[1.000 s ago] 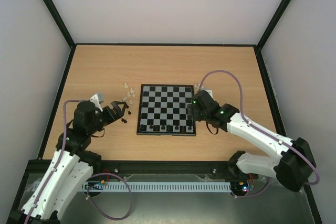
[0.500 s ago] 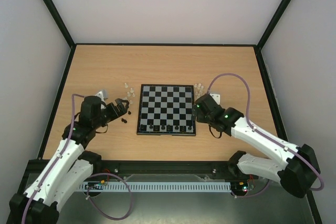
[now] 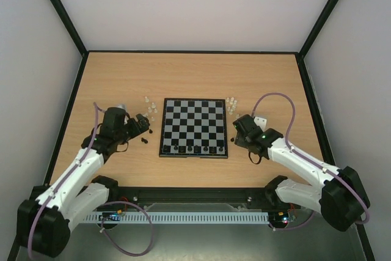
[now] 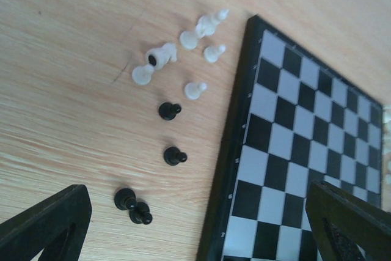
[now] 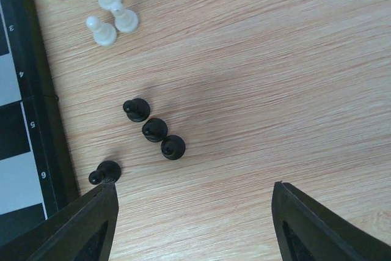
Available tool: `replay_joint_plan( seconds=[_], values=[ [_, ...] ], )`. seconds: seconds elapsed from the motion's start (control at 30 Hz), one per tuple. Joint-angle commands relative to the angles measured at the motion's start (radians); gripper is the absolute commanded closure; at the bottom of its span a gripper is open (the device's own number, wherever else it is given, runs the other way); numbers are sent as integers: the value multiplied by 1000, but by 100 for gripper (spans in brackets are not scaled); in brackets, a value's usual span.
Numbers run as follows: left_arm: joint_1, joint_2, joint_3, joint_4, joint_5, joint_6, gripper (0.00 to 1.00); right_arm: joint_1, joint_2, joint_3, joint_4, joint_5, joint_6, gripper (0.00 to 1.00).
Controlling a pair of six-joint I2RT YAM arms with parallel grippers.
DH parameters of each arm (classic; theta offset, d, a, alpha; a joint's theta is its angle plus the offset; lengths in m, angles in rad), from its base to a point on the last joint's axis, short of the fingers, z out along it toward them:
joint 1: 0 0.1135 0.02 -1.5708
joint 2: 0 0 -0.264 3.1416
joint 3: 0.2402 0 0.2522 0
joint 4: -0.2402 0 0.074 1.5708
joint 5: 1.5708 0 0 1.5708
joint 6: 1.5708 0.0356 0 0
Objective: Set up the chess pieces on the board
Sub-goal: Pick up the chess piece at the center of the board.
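Observation:
The board (image 3: 192, 123) lies mid-table with several black pieces (image 3: 190, 149) on its near row. My left gripper (image 3: 142, 126) is open and empty, just left of the board. Below it in the left wrist view, black pieces (image 4: 175, 156) and whitish pieces (image 4: 194, 90) stand or lie loose on the wood beside the board (image 4: 305, 145). My right gripper (image 3: 236, 131) is open and empty, just right of the board. Black pieces (image 5: 154, 129) and whitish pieces (image 5: 101, 32) sit under it beside the board's rim (image 5: 38, 114).
The wooden table (image 3: 183, 77) is ringed by a black frame and pale walls. More whitish pieces cluster left of the board's far corner (image 3: 149, 108) and right of it (image 3: 232, 103). Cables loop from both arms.
My right gripper has moved right, off the board's edge, to above the loose pieces beside it. My left wrist has swung farther out; its gripper stays near the left pieces.

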Motion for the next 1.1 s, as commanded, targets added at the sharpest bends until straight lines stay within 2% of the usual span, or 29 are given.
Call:
replay_joint_plan(
  seconds=[0.0, 0.03, 0.17, 0.33, 0.4, 0.5, 0.8, 1.07],
  values=[
    [-4, 85, 15, 82, 23, 26, 1, -18, -8, -25, 7, 11, 34, 31],
    [-4, 93, 8, 97, 36, 27, 1, -21, 2, -30, 12, 3, 40, 32],
    [-4, 110, -24, 151, 55, 24, 1, -56, 51, -58, 48, -54, 38, 46],
    [-5, 133, -50, 193, 66, 25, 1, -90, 93, -82, 105, -78, 13, 49],
    [-5, 147, -54, 204, 69, 26, 1, -104, 130, -86, 134, -96, -6, 61],
    [-5, 154, -57, 213, 68, 26, 1, -116, 165, -87, 183, -117, -30, 67],
    [-4, 154, -49, 213, 63, 23, 1, -129, 233, -33, 225, -143, -84, 62],
    [-5, 145, -47, 202, 61, 24, 1, -131, 245, -15, 230, -129, -98, 64]
  ],
)
